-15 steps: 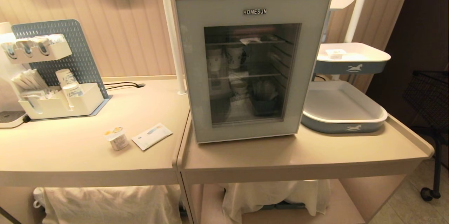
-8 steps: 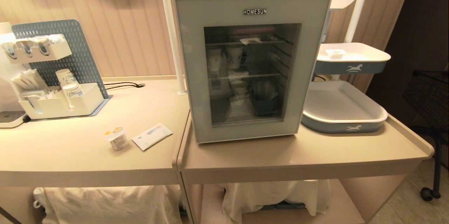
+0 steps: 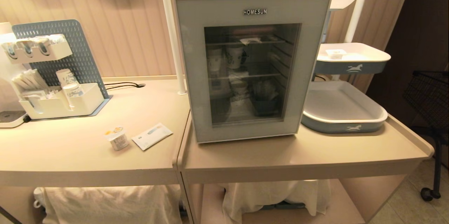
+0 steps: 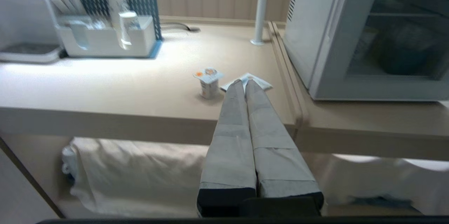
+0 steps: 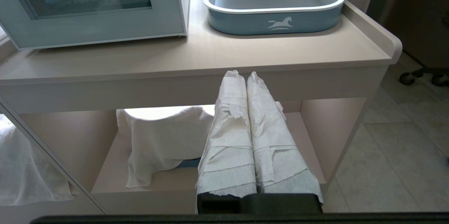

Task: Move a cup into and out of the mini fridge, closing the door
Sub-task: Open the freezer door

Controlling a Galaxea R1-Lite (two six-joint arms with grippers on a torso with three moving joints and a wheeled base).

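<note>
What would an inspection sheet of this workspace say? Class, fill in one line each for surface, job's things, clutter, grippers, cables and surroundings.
Surface: two beige counters side by side.
Job's things: cup upright on the left counter, foil lid on; mini fridge on the right counter, door shut, paper cups on its shelves.
Clutter: flat packet beside the cup; white organiser with cups and sachets; two blue trays.
Grippers: left gripper shut, empty, short of the counter edge; right gripper shut, empty, below the right counter's edge.
Cables: black cable running to a counter hole.
Surroundings: ribbed wall, white cloths on the lower shelves, tiled floor.
</note>
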